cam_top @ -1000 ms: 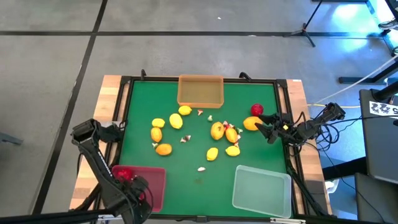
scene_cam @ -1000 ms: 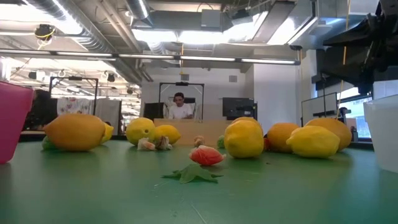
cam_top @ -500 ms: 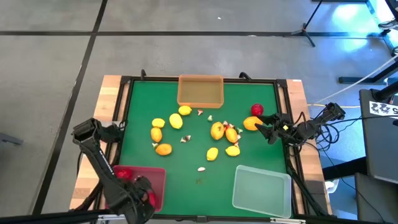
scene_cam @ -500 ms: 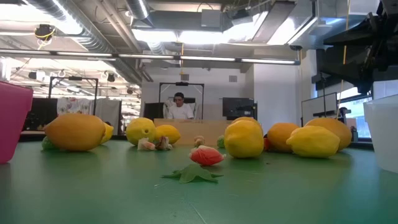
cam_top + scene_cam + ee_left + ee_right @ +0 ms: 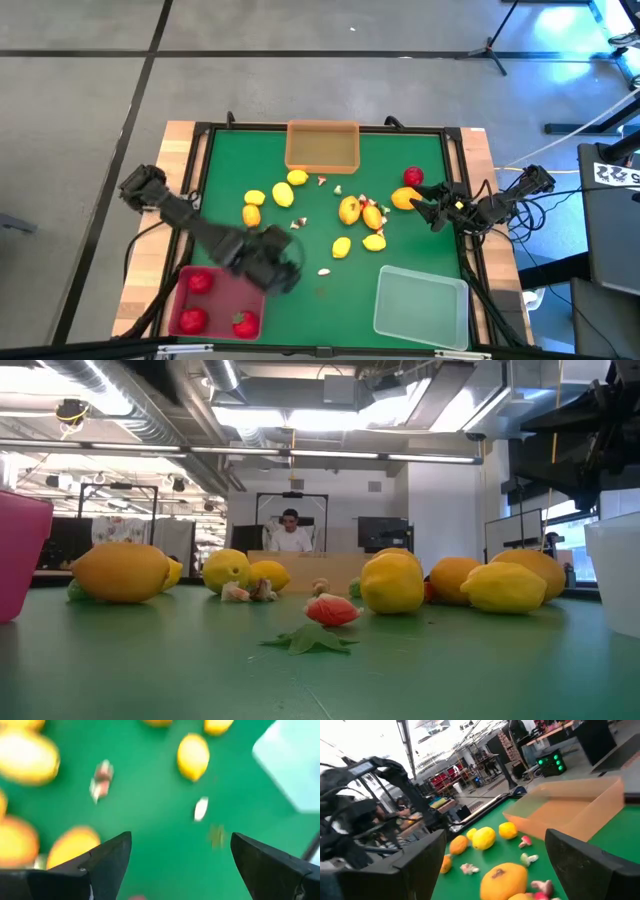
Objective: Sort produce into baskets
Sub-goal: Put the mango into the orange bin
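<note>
Yellow and orange fruits [image 5: 341,246] and tiny whitish-and-red bits [image 5: 324,270] lie scattered over the green mat. One red fruit [image 5: 413,177] lies at the far right. The red basket [image 5: 222,289] at the near left holds three red fruits [image 5: 199,282]. The orange-tan basket [image 5: 322,145] stands at the far edge and the clear basket [image 5: 420,305] at the near right. My left gripper [image 5: 288,270] hangs open above the mat just right of the red basket, nothing between its fingers [image 5: 112,852]. My right gripper [image 5: 430,210] waits open at the right edge, an orange fruit [image 5: 502,877] just ahead of it.
A black frame [image 5: 200,180] rims the mat on a wooden table. Bare mat lies between the red and clear baskets [image 5: 330,305]. Cables and the right arm's base [image 5: 510,205] crowd the right edge. In the low view a person [image 5: 291,532] sits far behind the table.
My left gripper has swung up out of the red basket, toward the table's right and far side, turning as it went, and now hangs over the mat. The red fruits it covered now show in the red basket.
</note>
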Robot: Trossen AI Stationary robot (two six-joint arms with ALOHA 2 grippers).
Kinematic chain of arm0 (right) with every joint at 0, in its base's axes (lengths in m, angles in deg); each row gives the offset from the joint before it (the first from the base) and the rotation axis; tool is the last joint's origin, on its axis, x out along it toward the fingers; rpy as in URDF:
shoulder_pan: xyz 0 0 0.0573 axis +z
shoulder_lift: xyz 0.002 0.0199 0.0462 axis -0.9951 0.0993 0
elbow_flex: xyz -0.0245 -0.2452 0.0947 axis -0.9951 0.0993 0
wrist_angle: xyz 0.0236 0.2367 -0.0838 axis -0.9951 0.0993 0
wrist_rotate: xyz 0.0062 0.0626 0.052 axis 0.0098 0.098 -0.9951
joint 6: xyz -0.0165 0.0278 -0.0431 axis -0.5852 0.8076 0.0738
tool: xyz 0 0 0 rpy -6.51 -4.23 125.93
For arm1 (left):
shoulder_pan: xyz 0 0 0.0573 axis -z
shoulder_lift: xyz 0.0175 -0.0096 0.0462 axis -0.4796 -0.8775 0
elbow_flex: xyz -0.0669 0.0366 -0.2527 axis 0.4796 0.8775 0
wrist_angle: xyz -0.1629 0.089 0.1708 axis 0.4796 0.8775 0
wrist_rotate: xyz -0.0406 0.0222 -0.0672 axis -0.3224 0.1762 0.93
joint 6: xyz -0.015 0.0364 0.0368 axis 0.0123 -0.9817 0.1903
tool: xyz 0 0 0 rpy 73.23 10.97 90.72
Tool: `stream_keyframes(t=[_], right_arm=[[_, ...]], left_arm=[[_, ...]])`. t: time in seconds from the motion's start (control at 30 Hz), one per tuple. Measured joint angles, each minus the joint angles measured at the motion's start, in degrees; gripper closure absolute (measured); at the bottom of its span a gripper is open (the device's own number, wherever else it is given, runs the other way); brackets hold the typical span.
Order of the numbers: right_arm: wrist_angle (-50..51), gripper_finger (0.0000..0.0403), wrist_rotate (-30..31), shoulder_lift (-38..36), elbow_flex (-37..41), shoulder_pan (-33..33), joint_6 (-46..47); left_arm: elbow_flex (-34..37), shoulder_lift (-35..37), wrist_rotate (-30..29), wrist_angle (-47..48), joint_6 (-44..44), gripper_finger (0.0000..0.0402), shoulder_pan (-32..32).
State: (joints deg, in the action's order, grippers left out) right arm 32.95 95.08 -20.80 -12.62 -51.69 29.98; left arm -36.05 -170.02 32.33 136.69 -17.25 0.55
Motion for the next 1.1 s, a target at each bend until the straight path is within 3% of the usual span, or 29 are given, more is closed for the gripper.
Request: stream_keyframes(t=[0.17,0.33,0.57,0.8,1.1], right_arm=[[3.98,0.0066,-6.05,2.88,-5.30,0.01,0.94],[13.03,0.0066,-5.17,12.15,-14.27,0.01,-2.13],[20.88,0.0066,-5.20,22.77,-22.69,0.01,-1.62],[21.84,0.0066,-5.71,26.53,-22.99,0.01,5.22],[28.31,0.0066,-5.66,26.55,-23.06,0.01,11.81]], left_arm=[[0.00,0.44,0.68,-8.50,-14.38,0.0068,-5.86],[0.00,2.24,0.69,-10.42,-20.59,0.0068,-10.48],[-0.09,0.01,1.85,-22.70,-33.03,0.0070,-22.84],[0.02,-6.86,5.84,-29.09,-31.34,0.0084,-30.01],[0.02,-12.74,5.59,-32.96,-31.64,0.0085,-28.94]])
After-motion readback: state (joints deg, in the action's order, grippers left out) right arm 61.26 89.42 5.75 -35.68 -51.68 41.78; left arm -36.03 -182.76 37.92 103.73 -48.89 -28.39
